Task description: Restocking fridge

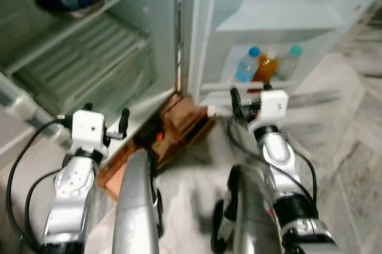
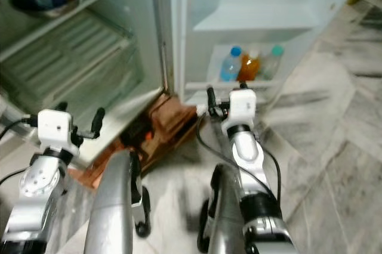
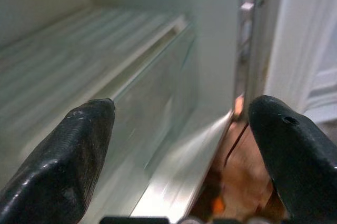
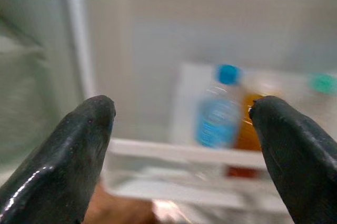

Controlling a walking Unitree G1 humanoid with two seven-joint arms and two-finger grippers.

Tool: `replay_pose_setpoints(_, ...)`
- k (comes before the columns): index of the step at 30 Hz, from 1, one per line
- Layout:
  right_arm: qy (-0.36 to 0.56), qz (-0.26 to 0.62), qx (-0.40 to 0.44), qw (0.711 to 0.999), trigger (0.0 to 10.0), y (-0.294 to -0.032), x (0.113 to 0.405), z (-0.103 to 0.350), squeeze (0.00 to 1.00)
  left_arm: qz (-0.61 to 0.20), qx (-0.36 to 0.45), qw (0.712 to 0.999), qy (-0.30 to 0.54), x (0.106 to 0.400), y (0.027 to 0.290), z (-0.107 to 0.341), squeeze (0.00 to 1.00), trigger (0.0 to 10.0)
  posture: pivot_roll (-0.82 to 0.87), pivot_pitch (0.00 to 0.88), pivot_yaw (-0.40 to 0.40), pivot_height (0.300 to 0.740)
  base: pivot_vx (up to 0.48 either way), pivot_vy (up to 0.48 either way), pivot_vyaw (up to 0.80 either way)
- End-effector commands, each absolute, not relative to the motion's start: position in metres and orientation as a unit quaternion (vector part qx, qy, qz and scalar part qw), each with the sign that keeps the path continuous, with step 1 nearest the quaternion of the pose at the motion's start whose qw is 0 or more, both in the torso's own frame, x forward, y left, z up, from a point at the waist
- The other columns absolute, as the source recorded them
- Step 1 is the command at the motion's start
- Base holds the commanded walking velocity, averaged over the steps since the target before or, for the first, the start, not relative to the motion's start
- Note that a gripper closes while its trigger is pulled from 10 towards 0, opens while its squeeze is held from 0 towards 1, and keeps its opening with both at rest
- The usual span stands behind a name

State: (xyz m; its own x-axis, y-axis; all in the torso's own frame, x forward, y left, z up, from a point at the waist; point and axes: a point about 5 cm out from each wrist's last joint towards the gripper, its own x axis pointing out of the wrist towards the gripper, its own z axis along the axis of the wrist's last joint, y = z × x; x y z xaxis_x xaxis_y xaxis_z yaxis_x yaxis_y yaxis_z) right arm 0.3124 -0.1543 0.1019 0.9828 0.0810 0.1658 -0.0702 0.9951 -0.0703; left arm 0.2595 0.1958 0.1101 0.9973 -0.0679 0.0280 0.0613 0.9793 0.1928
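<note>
The fridge (image 1: 161,39) is smooth white plastic inside, its shelves (image 1: 77,24) pale and translucent with ribbed faces, and the door rack (image 1: 239,87) holds clear plastic bottles (image 1: 246,66). Both arms are brushed silver metal with white plastic wrist housings — the left tool (image 3: 181,150) and right tool (image 4: 181,145) have glossy black fingers, faintly pitted. The floor (image 1: 346,146) is polished grey-veined stone, and a reddish-brown wooden base (image 1: 179,129) sits under the fridge.
</note>
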Motion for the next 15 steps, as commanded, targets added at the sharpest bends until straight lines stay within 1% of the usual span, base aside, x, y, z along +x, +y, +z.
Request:
replay_pose_setpoints(1,-0.104,0.017,-0.038,0.994,10.0,-0.163,0.312,0.111,0.00,-0.017,0.100,0.995,-0.011,0.257,0.201,0.105,0.00,10.0,0.12,0.082,-0.021,0.567,0.000,0.000,0.00)
replay_pose_setpoints(4,-0.087,0.003,-0.021,0.996,10.0,-0.167,0.310,0.110,0.00,-0.008,0.113,0.993,-0.027,0.262,0.202,0.110,0.00,10.0,0.13,0.084,-0.012,0.582,0.000,0.000,0.00)
replay_pose_setpoints(7,-0.094,0.033,-0.035,0.994,10.0,-0.161,0.315,0.119,0.00,-0.023,0.130,0.990,-0.049,0.270,0.195,0.121,0.00,10.0,0.12,0.109,-0.007,0.602,0.000,0.000,0.00)
replay_pose_setpoints(9,-0.104,0.045,-0.045,0.993,10.0,-0.159,0.321,0.131,0.00,-0.021,0.139,0.988,-0.059,0.276,0.196,0.126,0.00,10.0,0.11,0.116,-0.007,0.617,0.000,0.000,0.00)
replay_pose_setpoints(12,-0.110,0.044,-0.045,0.992,10.0,-0.160,0.324,0.137,0.00,-0.004,0.138,0.989,-0.060,0.277,0.201,0.126,0.00,10.0,0.10,0.111,-0.014,0.632,0.000,0.000,0.00)
replay_pose_setpoints(15,-0.091,0.035,-0.027,0.995,10.0,-0.162,0.325,0.134,0.00,0.006,0.137,0.989,-0.056,0.275,0.203,0.121,0.00,10.0,0.10,0.092,-0.034,0.647,0.000,0.000,0.00)
